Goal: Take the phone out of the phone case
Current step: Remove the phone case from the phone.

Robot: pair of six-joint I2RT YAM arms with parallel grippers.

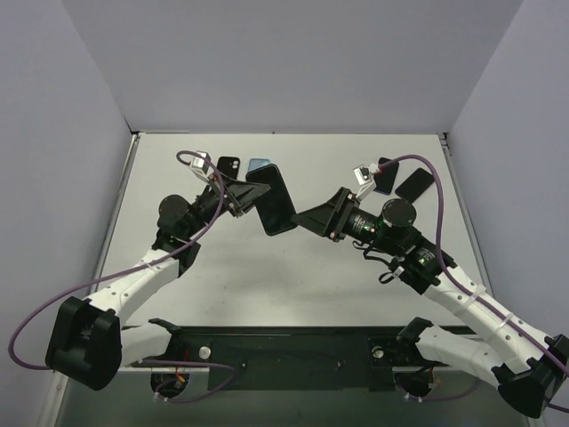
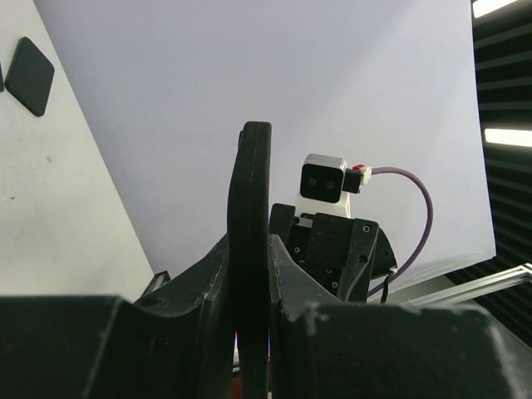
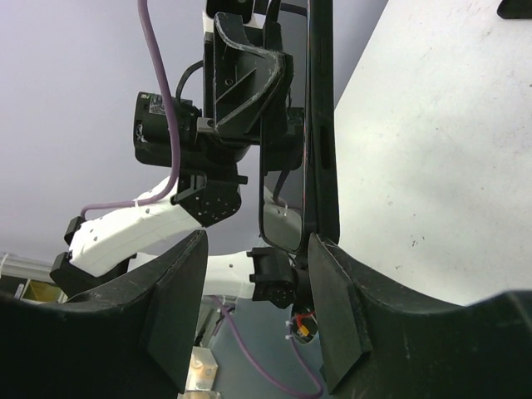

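Left gripper (image 1: 247, 197) clamped on phone (image 1: 277, 203), held above table (image 1: 347, 285). Right gripper (image 1: 302, 217) jaws apart at phone's other end, one finger (image 3: 332, 316) just beside phone edge; contact unclear.

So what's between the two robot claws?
A flat black phone in its case, held up in the air. The left claw pinches one side, and the open right claw sits at the other. The top view shows it.
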